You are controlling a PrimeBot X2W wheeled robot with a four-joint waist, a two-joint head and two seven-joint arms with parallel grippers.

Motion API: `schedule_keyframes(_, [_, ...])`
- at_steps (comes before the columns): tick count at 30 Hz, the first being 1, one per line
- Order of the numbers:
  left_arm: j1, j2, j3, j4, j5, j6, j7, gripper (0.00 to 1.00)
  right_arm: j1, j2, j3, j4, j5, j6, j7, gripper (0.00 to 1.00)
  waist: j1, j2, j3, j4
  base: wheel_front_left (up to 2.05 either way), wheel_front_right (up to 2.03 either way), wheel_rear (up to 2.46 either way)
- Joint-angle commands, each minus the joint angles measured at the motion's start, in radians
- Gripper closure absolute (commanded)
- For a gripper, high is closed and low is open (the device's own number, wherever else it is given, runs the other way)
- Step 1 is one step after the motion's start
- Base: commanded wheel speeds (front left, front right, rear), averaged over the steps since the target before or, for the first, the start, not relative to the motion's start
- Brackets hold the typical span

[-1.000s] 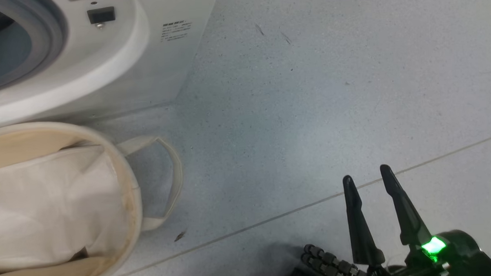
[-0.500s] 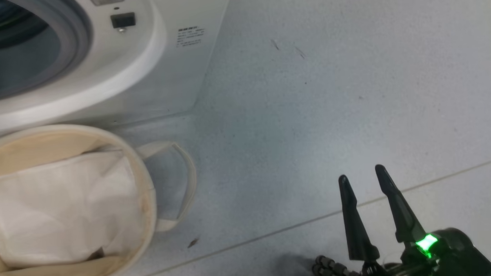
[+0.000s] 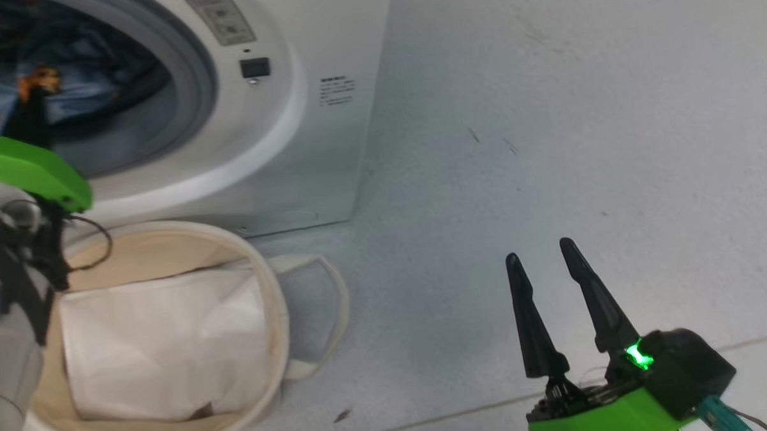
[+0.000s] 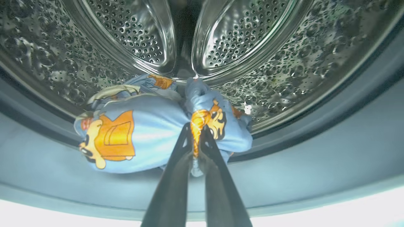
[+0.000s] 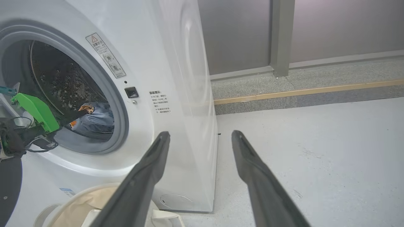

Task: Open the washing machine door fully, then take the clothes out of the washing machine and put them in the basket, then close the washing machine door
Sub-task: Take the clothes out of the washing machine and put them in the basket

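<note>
- Turns the head view left and upward since a second ago, taking in far more of the front and drum mouth of the washing machine.
- Brings the left arm's green wrist housing into that view, at the drum mouth above the basket.
- Reveals the blue bear-print clothes inside the drum.
- Shows the green base below the right gripper as well.

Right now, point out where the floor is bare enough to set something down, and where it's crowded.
Free: the grey floor right of the washing machine and basket, up to the open right end effector. Crowded: the drum, where the left end effector is shut on the clothes, and the basket, which holds a white sheet.
</note>
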Motion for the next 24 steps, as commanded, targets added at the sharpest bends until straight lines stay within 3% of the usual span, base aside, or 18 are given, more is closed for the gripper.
schedule_keyframes(1, [0.001,0.035,0.025,-0.054,-0.002,-0.006,-0.012,1.00,-0.025,-0.008,0.021,-0.023,0.009,0.008,0.010,0.00,0.0000,0.0000,-0.041,0.041,0.00,0.00,0.00])
schedule_keyframes(17, [0.324,-0.003,0.035,-0.481,0.091,-0.007,-0.013,1.00,-0.102,-0.008,-0.003,0.111,0.081,0.008,0.013,0.00,0.0000,0.0000,-0.209,0.243,0.00,0.00,0.00])
schedule_keyframes(24, [0.384,0.068,-0.009,-0.631,0.022,-0.007,0.016,1.00,-0.109,-0.008,-0.010,0.150,0.115,0.008,-0.007,0.00,0.0000,0.0000,-0.275,0.332,0.00,0.00,0.00])
